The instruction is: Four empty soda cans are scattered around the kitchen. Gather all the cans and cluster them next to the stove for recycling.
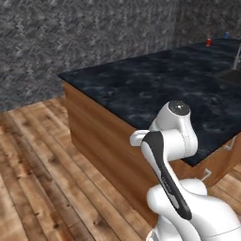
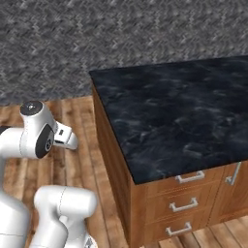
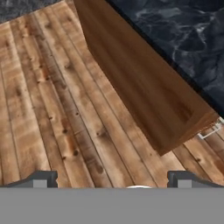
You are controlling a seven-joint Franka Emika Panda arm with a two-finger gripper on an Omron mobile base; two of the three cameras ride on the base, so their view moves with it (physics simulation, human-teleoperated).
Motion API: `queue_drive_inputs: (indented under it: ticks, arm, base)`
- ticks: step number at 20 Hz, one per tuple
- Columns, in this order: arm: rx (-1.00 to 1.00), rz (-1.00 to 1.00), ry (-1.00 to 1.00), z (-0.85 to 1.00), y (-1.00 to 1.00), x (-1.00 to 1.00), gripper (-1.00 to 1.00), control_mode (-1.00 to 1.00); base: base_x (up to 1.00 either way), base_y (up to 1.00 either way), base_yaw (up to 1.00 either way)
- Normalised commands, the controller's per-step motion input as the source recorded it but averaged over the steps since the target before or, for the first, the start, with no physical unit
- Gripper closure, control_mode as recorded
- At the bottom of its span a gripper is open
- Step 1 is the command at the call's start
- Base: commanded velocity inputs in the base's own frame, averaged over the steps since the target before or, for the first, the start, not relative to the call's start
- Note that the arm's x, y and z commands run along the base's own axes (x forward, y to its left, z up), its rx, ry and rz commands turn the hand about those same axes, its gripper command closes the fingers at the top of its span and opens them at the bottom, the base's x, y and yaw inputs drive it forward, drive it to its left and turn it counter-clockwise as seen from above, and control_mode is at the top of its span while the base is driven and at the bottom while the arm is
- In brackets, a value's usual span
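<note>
A long kitchen island with a dark marbled countertop [image 1: 141, 84] was seen standing on a wood-plank floor [image 1: 37, 160], its sides panelled in warm brown wood. In the right base view three drawers with silver handles [image 2: 186, 206] were shown stacked on the island's near end, with a cabinet door beside them at 3 o'clock. The room was closed in by a grey, rough-textured wall [image 2: 97, 38]. In the left base view two soda cans were found far off toward 1 o'clock on the countertop: a red can [image 1: 208, 42] and, just beyond it, a blue can [image 1: 227, 35] (both tiny at that range). A sink faucet [image 1: 236, 60] stood near the right edge. In the hand view the gripper [image 3: 112, 180] was held spread wide over bare floor, with nothing between its fingertips [image 3: 40, 180].
</note>
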Motion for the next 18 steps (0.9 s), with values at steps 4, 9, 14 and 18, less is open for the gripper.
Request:
queue_drive_inputs:
  ticks: [4, 9, 14, 18]
  arm:
    - [0.0, 0.0, 0.0, 0.0, 0.0, 0.0, -1.0, 1.0]
    - [0.0, 0.0, 0.0, 0.0, 0.0, 0.0, -1.0, 1.0]
    - [0.0, 0.0, 0.0, 0.0, 0.0, 0.0, -1.0, 1.0]
    - [0.0, 0.0, 0.0, 0.0, 0.0, 0.0, -1.0, 1.0]
  base:
    - [0.26, 0.51, 0.0]
    - [0.26, 0.5, 0.0]
    - [0.24, 0.47, 0.03]
    - [0.21, 0.44, 0.11]
